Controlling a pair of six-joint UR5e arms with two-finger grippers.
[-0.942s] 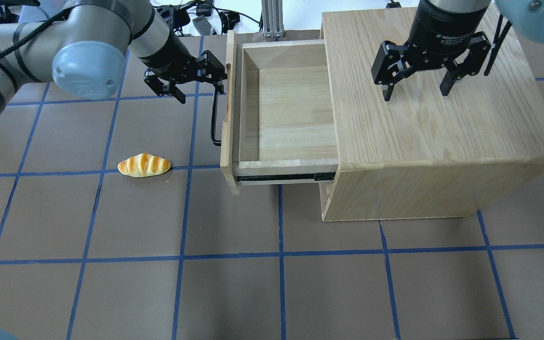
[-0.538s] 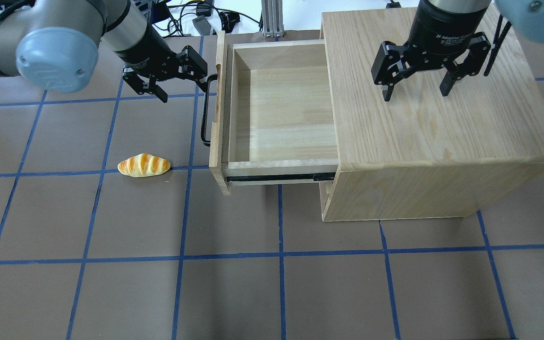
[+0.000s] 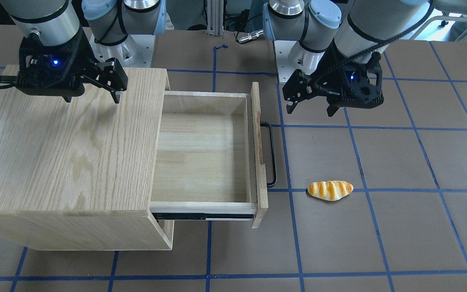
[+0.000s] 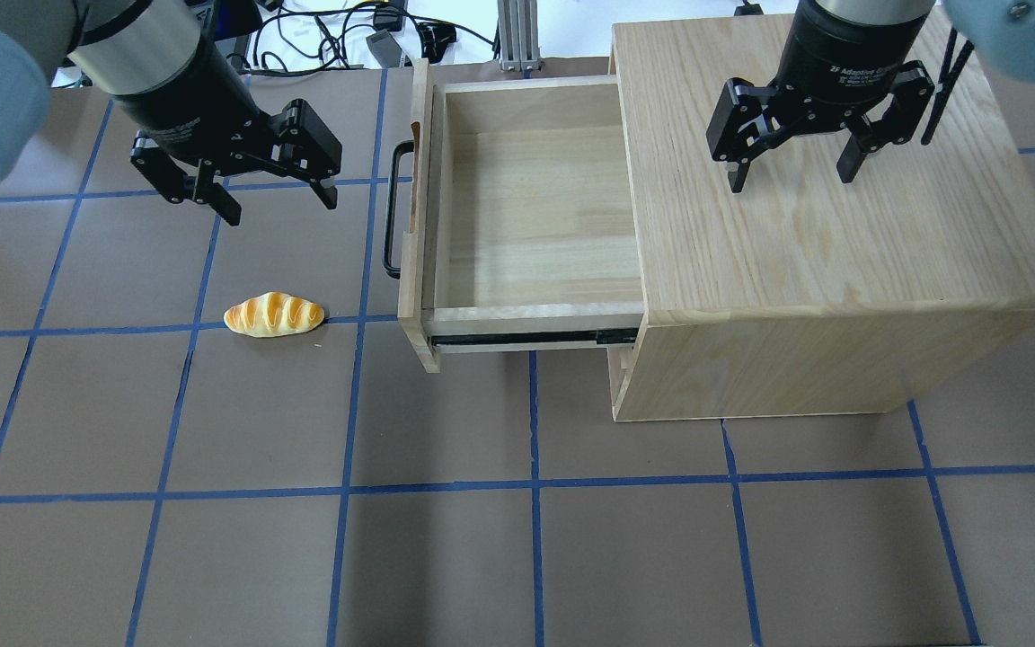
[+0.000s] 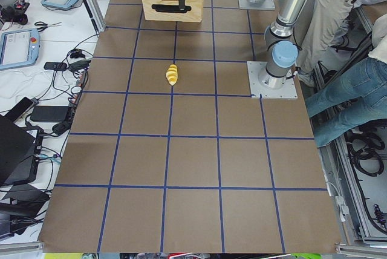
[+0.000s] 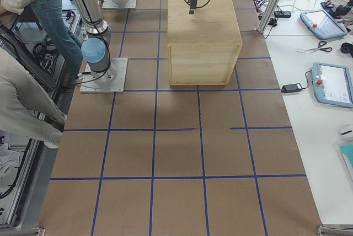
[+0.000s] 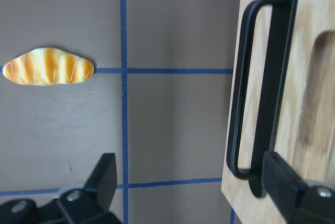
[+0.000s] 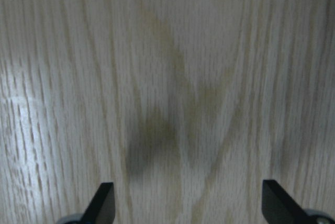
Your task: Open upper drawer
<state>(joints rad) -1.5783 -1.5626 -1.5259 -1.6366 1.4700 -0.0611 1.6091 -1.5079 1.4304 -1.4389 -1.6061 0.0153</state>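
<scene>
Upper drawer (image 4: 535,207) stands pulled far out of the oak cabinet (image 4: 841,252) on the bench (image 4: 212,539), its inside bare and its black bar handle (image 4: 386,216) free. The left claw (image 4: 282,208) hangs wide open and empty near the handle, touching nothing. The right claw (image 4: 790,180), likewise spread and empty, hovers over the cabinet top. The opening appears done, leaving only the clearing-away step. Any next move calls for lifting off without knocking the handle or the nearby bread roll (image 4: 274,314).

bright even light, soft shadows, clear left wrist view.
</scene>
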